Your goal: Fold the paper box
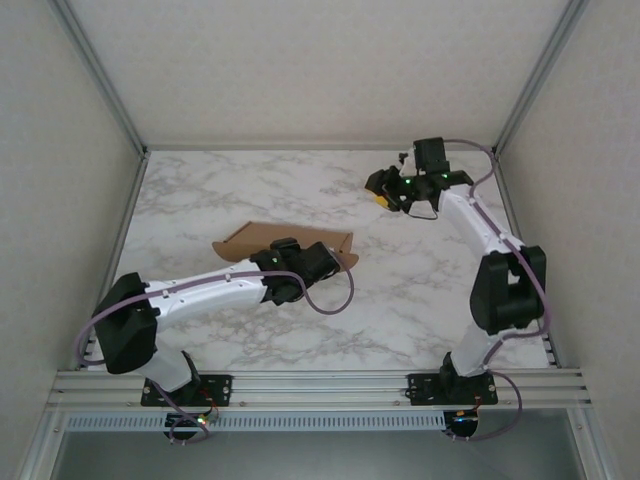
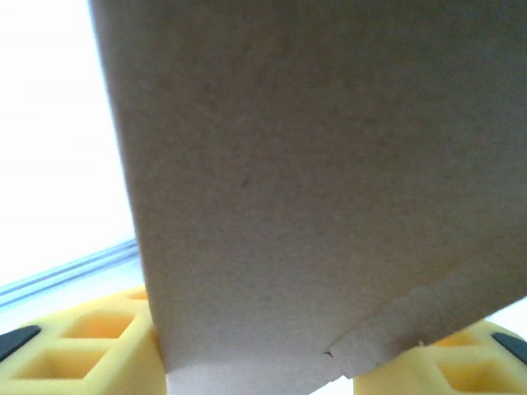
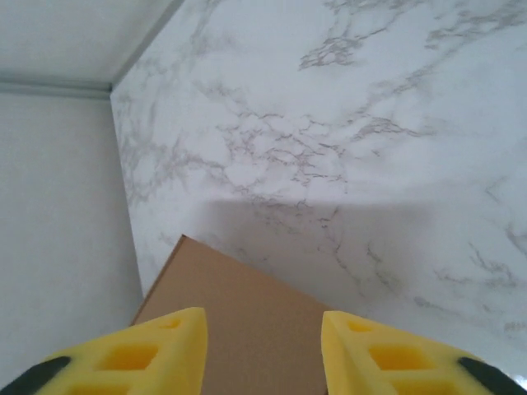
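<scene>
We see the paper box point(image 1: 255, 240) held up above the table point(image 1: 250, 190), a little left of the table's middle. Its long axis runs across the table's width, with the right end slightly nearer the table's front edge. The left gripper point(image 1: 325, 262) sits over that right end. In the left wrist view its yellow pads point(image 2: 82, 350) stand well apart, and a brown panel of the box point(image 2: 313, 164) lies across the gap. We cannot tell whether they clamp it. The right gripper point(image 1: 381, 198) hangs over the table's far right part, well clear of the cardboard. Its fingers point(image 3: 177, 341) are parted and hold nothing.
</scene>
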`<state>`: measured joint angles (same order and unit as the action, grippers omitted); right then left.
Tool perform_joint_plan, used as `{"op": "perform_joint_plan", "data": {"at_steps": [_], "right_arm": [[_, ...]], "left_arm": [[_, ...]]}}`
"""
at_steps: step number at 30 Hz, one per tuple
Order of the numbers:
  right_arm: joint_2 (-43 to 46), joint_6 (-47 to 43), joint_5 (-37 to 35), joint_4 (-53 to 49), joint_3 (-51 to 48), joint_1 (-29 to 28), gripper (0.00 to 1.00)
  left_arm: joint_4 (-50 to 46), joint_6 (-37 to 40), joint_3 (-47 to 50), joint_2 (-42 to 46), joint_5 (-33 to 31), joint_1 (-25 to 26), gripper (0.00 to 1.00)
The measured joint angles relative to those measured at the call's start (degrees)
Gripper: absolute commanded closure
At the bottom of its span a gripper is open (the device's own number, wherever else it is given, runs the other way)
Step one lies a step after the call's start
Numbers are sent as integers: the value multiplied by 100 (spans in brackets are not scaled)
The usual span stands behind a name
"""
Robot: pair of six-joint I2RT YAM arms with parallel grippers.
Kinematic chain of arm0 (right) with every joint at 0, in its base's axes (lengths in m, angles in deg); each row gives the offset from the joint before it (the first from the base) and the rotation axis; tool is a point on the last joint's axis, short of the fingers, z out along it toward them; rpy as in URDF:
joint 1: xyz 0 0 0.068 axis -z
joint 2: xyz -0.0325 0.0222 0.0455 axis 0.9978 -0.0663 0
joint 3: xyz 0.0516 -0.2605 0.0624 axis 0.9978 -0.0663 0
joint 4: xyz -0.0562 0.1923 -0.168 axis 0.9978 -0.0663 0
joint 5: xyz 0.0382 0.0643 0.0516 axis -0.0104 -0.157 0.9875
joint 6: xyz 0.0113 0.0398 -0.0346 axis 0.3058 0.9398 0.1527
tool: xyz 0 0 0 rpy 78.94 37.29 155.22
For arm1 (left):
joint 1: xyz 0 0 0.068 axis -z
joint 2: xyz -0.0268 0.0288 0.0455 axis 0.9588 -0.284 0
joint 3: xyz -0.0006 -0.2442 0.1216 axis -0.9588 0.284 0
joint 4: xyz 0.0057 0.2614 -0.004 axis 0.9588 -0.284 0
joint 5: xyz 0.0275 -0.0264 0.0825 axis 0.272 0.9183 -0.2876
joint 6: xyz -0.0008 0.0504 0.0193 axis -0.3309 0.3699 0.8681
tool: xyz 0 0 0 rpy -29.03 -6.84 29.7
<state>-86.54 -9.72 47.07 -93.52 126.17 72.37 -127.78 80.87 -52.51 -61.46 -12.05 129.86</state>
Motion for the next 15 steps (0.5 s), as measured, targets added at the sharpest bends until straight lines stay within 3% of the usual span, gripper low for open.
{"op": "perform_joint_plan", "data": {"at_steps": [5,7,12,15], "right_arm": [[-1215,-839,363,-542,1095,-380,84],[-1567,-1220,439,-791,1292,-688,100],[-2166,-1742,699,-1180,1449,-1316,99],[-2461,-1950,914,-1357,1547,-1412,97]], "left_arm": [[-592,-188,-385,-232,20,63,53],[-789,-245,-566,-282,37,120,53],[-1202,-358,-992,-319,188,227,51],[-1375,-382,-1113,-334,323,251,49]]}}
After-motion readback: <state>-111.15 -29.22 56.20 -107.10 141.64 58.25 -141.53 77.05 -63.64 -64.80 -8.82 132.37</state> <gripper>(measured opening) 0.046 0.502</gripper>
